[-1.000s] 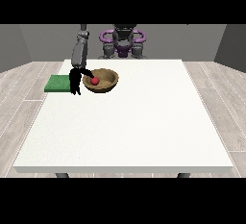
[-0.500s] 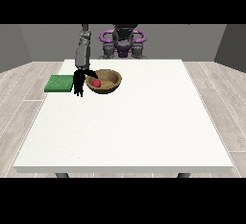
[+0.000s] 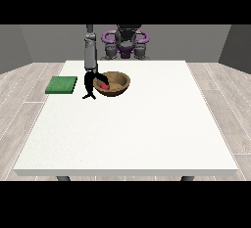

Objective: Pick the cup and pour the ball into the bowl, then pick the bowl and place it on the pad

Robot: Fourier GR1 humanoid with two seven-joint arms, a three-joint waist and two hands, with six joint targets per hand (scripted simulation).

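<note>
A brown bowl (image 3: 115,83) stands on the white table (image 3: 147,124), left of the middle and towards the back. A green pad (image 3: 61,84) lies flat near the table's left edge. The hand at the view's left (image 3: 90,86) hangs from a grey arm just left of the bowl. It is curled at the bowl's left rim. A small red ball lies in the bowl, at its left side. No hand shows at the view's right.
The robot's body with purple rings (image 3: 125,38) stands behind the table's back edge. White table surface stretches to the front and right of the bowl. A gap of table separates the pad from the hand.
The hand at the bowl's left rim has moved to the right, along with the bowl and the red ball in it. The bowl has shifted slightly right. The pad has stayed put.
</note>
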